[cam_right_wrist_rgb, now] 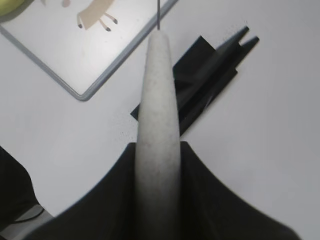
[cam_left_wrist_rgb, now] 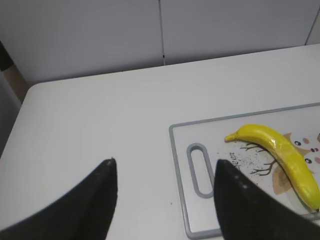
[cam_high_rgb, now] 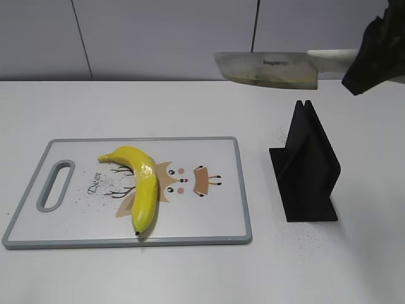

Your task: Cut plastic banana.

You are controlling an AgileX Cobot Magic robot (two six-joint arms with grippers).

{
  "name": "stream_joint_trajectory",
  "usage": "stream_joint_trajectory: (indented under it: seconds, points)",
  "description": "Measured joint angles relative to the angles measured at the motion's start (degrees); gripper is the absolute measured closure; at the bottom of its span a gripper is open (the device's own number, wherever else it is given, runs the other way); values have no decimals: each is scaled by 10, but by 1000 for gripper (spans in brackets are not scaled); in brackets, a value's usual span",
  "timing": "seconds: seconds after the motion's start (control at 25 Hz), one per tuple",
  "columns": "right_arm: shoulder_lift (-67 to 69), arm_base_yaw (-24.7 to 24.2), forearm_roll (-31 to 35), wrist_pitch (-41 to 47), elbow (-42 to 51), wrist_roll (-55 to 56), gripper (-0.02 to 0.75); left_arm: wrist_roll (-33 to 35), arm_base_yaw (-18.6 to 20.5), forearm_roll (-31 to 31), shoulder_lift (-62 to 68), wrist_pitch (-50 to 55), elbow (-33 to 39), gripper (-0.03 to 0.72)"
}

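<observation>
**A:** Exterior view first: the glossy yellow plastic banana (cam_high_rgb: pixel 140 187) lies on the white, grey-rimmed cutting board (cam_high_rgb: pixel 215 235), left of centre, curving from the middle toward the near edge. High on the right, the black right gripper (cam_high_rgb: pixel 373 54) carries a broad steel cleaver with a pale handle (cam_high_rgb: pixel 269 69), blade level in the air, above the black slotted knife stand (cam_high_rgb: pixel 307 168) and well apart from the board.

**B:** So the knife is out and the cut not yet begun, I'd say. Left wrist view?

**A:** The left gripper (cam_left_wrist_rgb: pixel 165 197) hovers over bare white table (cam_left_wrist_rgb: pixel 100 115), fingers (cam_left_wrist_rgb: pixel 97 200) spread wide, nothing between them. Board handle slot just ahead, banana further right.

**B:** And the right wrist?

**A:** Looking down the pale handle: black fingers (cam_right_wrist_rgb: pixel 205 200) pressed against both sides of it, clamped on the cleaver. Stand below, board corner upper left, only a sliver of banana at the frame edge.

**B:** Next move, in my judgement: carry the blade left over the banana, edge across it, then come down. The left gripper may need to steady the fruit; it looks likely to roll.
</observation>
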Motion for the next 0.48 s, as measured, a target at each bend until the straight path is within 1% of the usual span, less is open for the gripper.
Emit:
stream_joint_trajectory:
  seconds: [0.2, 0.32, 0.48]
  points:
    - [35, 0, 61, -1, -30, -160, 575, 91, -24, -43, 78, -24, -52, 100]
    - [53, 0, 102, -7, -40, -248, 575, 163, -41, -60, 133, -16, -89, 100]
    - [79, 0, 157, -19, -51, -343, 575, 277, -71, -89, 217, 26, -148, 100]
